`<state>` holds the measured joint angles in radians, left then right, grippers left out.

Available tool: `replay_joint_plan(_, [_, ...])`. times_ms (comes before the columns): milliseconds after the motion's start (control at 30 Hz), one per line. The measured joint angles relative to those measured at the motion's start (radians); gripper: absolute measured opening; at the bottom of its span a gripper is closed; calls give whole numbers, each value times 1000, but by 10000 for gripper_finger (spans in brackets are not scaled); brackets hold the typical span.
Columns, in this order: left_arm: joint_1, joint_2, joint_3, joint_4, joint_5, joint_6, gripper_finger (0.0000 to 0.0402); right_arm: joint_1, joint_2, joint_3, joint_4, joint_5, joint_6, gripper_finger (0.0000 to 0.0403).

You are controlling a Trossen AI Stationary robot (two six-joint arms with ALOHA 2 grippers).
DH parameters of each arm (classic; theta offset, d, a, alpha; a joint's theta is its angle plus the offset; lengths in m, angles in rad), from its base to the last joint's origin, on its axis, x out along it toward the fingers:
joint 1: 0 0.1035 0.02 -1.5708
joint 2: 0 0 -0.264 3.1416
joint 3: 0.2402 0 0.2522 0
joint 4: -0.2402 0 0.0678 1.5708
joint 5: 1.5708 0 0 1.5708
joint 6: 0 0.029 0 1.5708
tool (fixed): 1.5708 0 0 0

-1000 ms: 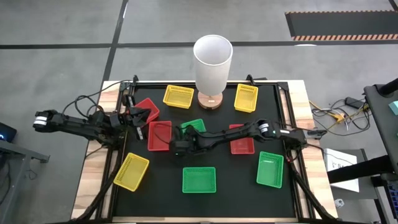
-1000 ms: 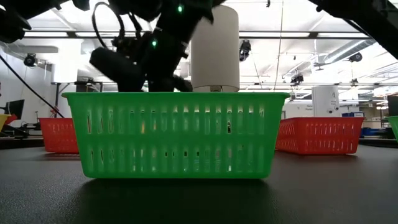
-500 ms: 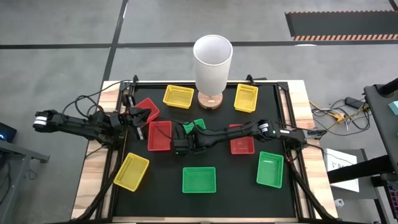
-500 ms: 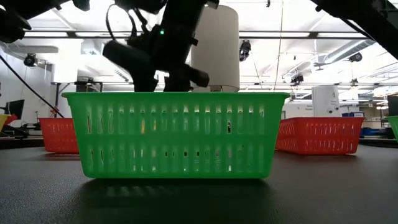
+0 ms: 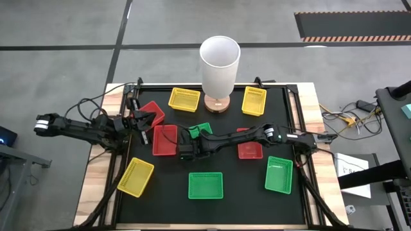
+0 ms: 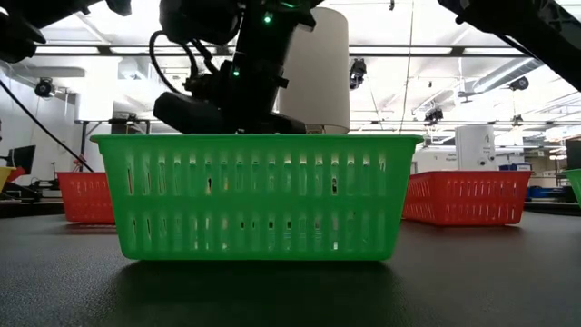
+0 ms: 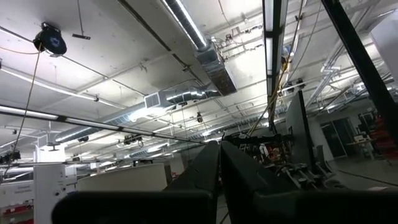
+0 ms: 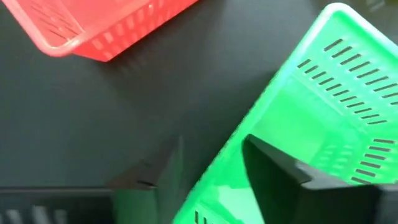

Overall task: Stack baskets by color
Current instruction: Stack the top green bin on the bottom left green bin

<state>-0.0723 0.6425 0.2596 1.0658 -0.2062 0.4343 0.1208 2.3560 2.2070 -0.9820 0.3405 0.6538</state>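
I have the right gripper (image 5: 191,142) straddling a wall of the green basket (image 5: 201,130), just in front of the white cylinder (image 5: 219,64), jaws not yet clamped. Next: clamp, lift. Left gripper (image 5: 142,120) stays closed.

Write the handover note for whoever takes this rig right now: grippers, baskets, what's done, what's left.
Right gripper: over the mat's middle, fingers straddling one wall of a green basket; not clearly clamped.
Left gripper: shut, empty, waiting at the mat's left edge by a red basket.
Other baskets, all single: red and; yellow; green.
Done: nothing stacked.
Left: all three colour stacks.
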Motion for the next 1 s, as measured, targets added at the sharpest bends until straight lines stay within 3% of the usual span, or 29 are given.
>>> replay_joint_plan(200, [0,4,0,1,0,0,0,4,-21,0,-38,-26,-38,22])
replay_joint_plan(433, [0,4,0,0,0,0,0,52,-78,16,-202,0,-98,13])
replay_joint_plan(633, [0,5,0,0,-1,0,0,160,-172,16,-298,101,-292,12])
replay_joint_plan(733, [0,7,0,-11,-11,0,0,235,-226,16,-294,100,-386,12])
replay_joint_plan(900, [0,30,0,-4,-11,-1,0,368,-290,16,-291,122,-350,12])
replay_joint_plan(1000, [0,40,0,1,-12,-2,0,458,-298,16,-290,201,-324,12])
